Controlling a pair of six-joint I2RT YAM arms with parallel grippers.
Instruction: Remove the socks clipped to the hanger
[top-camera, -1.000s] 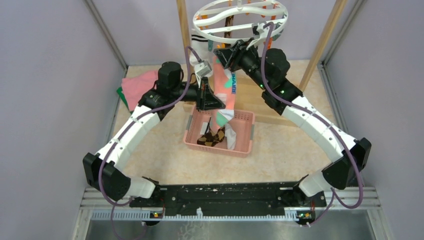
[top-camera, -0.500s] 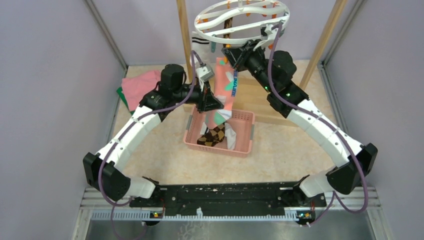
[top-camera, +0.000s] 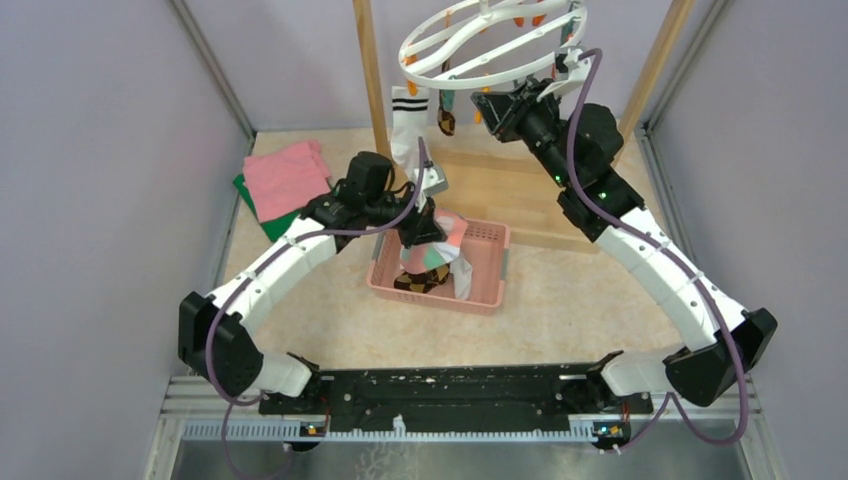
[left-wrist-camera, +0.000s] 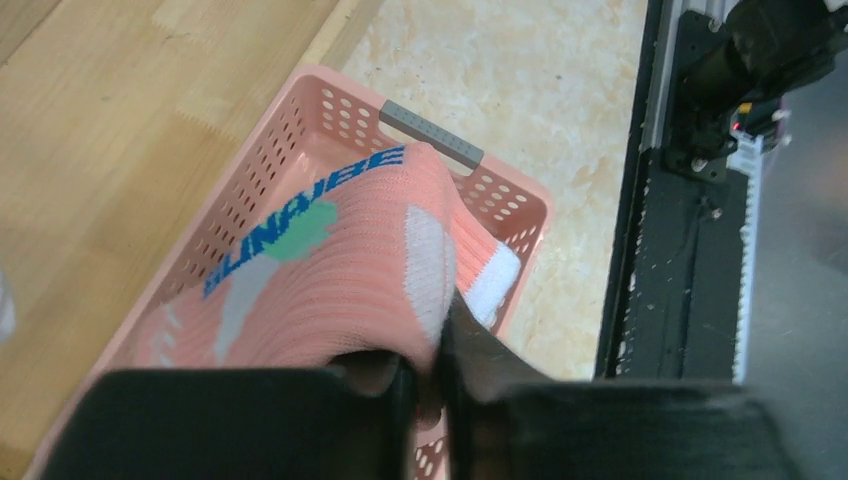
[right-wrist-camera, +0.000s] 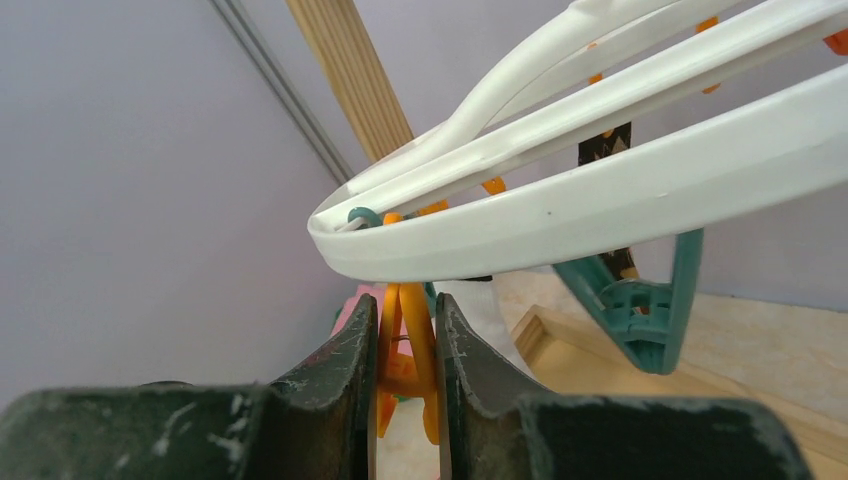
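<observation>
Socks being taken off the hanger (right-wrist-camera: 620, 195), at the far middle of the scene.

**Handling.** We judge the socks light, soft and limp. They will sag and swing from any single grip, and they will not break. They hold well when pinched through a fold of the knit. A clipped one is best taken just below its clip, so the pull runs straight down and the ring does not tilt.

**Hands.**
- The left hand (left-wrist-camera: 432, 345) is clamped on a fold of the pink sock (left-wrist-camera: 320, 290), holding it over the pink basket (top-camera: 440, 300) on the tabletop (top-camera: 560, 300), near the middle.
- The right hand (right-wrist-camera: 405, 305), up at the right of the ring, has its fingers pressed onto the orange clip (right-wrist-camera: 410, 362). No sock shows in that clip.

**Count.**
- We count five socks.
- Two hang from the hanger: the striped-cuff sock (top-camera: 405, 125) at the left and the hanging argyle sock (top-camera: 446, 122) beside it.
- One is the pink sock in the left hand.
- Two lie in the basket: the brown argyle sock (top-camera: 415, 283) and the white sock (top-camera: 462, 280).
- There is one hanger, one basket and two hands.
- Besides the orange clip there is one teal clip (right-wrist-camera: 640, 310) close by. The other clips are too small for us to count.
</observation>
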